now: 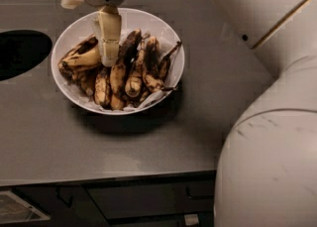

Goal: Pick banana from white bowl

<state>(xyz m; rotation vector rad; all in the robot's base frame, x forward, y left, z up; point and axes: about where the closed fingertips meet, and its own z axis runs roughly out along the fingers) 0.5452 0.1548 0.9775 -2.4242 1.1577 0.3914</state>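
Our gripper (90,31) hangs at the upper left of the frame, apparently open and empty, over the bowl (166,37). The banana (81,60) lies on the bowl's left side. It is soft, light and easily bruised, so we would grasp it gently at mid-length.

On desk (198,132), left of centre: white bowl (159,28). Inside: banana pile (133,72). Over bowl's left half: gripper (108,47), banana (81,61) just left of it.

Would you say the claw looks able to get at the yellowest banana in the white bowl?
Probably yes: the claw hangs over the white bowl beside the banana, whose top lies uncovered.
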